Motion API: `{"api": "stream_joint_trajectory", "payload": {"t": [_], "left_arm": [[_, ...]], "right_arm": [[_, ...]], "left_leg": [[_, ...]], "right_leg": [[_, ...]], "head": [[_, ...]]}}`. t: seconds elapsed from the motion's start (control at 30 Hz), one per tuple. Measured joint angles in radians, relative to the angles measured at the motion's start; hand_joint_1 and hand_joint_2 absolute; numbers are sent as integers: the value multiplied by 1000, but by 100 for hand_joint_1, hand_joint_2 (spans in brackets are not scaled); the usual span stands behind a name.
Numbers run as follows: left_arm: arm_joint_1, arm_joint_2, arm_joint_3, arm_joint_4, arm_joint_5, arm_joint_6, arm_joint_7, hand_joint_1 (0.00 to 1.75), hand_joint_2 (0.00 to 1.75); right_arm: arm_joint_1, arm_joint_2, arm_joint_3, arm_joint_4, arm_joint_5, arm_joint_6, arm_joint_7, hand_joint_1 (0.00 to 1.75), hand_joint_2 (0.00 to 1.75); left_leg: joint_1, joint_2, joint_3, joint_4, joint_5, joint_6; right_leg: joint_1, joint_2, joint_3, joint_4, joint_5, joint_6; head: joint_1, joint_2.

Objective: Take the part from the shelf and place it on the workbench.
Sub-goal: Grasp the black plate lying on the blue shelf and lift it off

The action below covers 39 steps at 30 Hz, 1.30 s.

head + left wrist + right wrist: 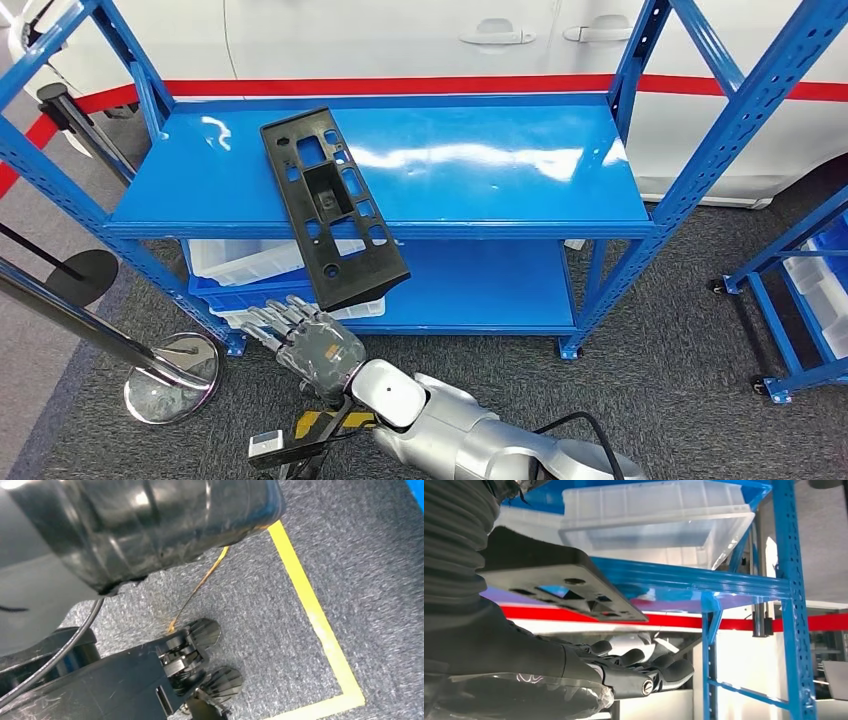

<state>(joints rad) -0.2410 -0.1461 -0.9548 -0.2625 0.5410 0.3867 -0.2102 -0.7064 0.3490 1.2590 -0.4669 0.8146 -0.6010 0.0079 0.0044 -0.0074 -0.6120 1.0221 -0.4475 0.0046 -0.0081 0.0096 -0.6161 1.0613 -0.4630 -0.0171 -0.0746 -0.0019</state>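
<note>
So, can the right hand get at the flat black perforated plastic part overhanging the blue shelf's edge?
Probably yes: the right hand sits open just below the flat black perforated plastic part's overhanging end, with nothing between them.

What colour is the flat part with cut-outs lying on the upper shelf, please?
Black; the part shows best in the head view, overhanging the blue shelf.

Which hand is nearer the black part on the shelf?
Right. The right hand reaches just below the black part's overhanging end; the left arm hangs low over the carpet.
</note>
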Motion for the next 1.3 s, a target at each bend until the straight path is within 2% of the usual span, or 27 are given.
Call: {"api": "stream_joint_trajectory", "payload": {"t": [0.23,0.43,0.63,0.77,0.93,1.3], "left_arm": [[-10,-2,0,0,-5,-4,17,0,0],[-10,-6,0,0,-12,2,19,0,0],[-8,-13,0,0,-16,16,20,0,0],[-8,-13,0,0,-16,10,20,0,0],[-8,-13,0,0,-18,14,19,0,0],[-8,-12,0,0,-25,30,17,0,0]], "right_arm": [[-14,0,71,7,114,0,89,0,175],[-24,0,106,20,258,-6,204,0,175],[-25,0,112,33,297,14,264,0,175],[-27,0,112,39,275,10,250,0,0],[-29,0,112,44,233,-6,198,0,0],[-35,0,112,52,203,-44,152,0,0]], "left_leg": [[0,0,1,0,0,0],[0,0,1,0,0,0],[0,0,1,0,0,0],[0,0,1,0,0,0],[0,0,1,0,0,0],[0,0,1,1,-1,1]], "right_leg": [[0,0,1,0,0,0],[0,0,1,-1,0,0],[0,0,1,-1,0,0],[0,0,1,-1,0,0],[0,0,1,-2,0,0],[-1,0,2,-3,1,0]], "head": [[0,0],[0,0],[0,0],[0,0],[0,0],[0,0]]}}
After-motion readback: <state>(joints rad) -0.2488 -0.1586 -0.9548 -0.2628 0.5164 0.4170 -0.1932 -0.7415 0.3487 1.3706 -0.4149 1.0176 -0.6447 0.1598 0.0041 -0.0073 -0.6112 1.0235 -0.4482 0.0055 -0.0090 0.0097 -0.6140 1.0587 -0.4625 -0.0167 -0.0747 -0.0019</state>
